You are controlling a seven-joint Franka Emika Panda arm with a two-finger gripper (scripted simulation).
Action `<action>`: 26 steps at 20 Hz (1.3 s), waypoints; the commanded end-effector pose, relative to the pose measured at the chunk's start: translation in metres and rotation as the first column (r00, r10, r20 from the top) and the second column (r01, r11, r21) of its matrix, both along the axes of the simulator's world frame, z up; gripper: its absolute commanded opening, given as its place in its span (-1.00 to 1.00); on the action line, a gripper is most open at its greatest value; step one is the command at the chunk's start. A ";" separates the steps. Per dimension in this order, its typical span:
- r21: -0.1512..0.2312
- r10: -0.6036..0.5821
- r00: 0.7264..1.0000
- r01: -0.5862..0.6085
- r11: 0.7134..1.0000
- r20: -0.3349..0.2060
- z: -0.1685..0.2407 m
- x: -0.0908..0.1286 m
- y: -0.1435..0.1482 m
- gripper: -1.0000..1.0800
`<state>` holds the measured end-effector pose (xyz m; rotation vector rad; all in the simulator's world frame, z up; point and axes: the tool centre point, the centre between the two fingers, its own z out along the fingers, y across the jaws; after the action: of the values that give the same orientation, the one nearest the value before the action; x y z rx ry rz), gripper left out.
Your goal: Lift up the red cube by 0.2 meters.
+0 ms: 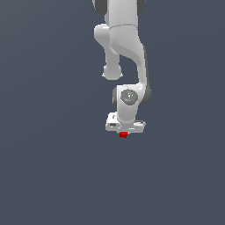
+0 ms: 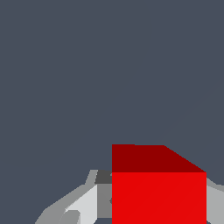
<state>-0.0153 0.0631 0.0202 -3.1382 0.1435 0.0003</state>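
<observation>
The red cube point(image 1: 123, 134) is a tiny bright-red block showing just under the white gripper hand point(image 1: 125, 125) in the exterior view. In the wrist view the red cube point(image 2: 158, 197) fills the space between the two grey-white fingers point(image 2: 81, 205), which press against its sides. The gripper is shut on the cube. The fingertips are mostly hidden behind the cube and the hand. Whether the cube rests on the ground or hangs above it cannot be told from these frames.
A plain dark grey-blue surface point(image 1: 52, 167) fills both views. The white arm's links point(image 1: 125, 44) rise above the gripper toward the top of the exterior view.
</observation>
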 end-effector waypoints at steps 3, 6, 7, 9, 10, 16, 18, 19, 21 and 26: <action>0.000 0.000 1.000 0.000 1.000 0.000 0.000 0.000 0.000 -1.00; 0.000 0.000 1.000 0.000 1.000 0.000 0.002 0.000 0.000 -1.00; 0.000 0.000 1.000 0.000 1.000 0.000 0.004 0.000 0.000 -1.00; 0.000 0.000 1.000 0.000 1.000 0.000 0.010 0.000 0.000 -1.00; 0.000 0.000 1.000 0.000 1.000 0.000 0.014 -0.001 0.000 -1.00; 0.000 0.000 1.000 0.000 1.000 0.000 0.048 -0.002 0.000 -1.00; 0.000 0.000 1.000 0.000 1.000 0.000 0.065 -0.002 0.000 -1.00; 0.000 0.000 1.000 0.000 1.000 0.000 0.074 -0.002 0.000 -1.00; 0.000 0.000 1.000 0.000 1.000 0.000 0.094 -0.003 0.000 -1.00; 0.000 0.000 1.000 0.000 1.000 0.000 0.143 -0.003 0.000 -1.00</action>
<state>-0.0177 0.0630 0.1487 -3.1382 0.1430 0.0006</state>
